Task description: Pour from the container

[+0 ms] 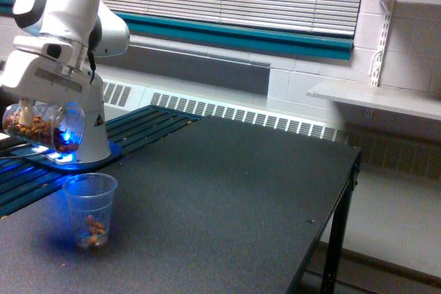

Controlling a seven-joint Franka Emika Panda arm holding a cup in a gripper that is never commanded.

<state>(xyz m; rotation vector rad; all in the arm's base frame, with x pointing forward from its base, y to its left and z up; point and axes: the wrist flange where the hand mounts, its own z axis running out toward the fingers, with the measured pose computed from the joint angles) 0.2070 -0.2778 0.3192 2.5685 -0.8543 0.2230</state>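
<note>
The container is a clear round jar with brown pieces inside, lying on its side in the air at the exterior view's left. Its flared mouth faces right and slightly down. My gripper is shut on the container from the side, its fingers mostly hidden by the white hand. Below the mouth a smaller clear plastic cup stands upright on the dark table. A few brown pieces lie in the cup's bottom, and some are falling inside it.
The arm's white base stands on a blue-lit plate behind the cup. A slatted dark surface lies to the left rear. The table's right edge drops to the floor. A wall shelf is at the right.
</note>
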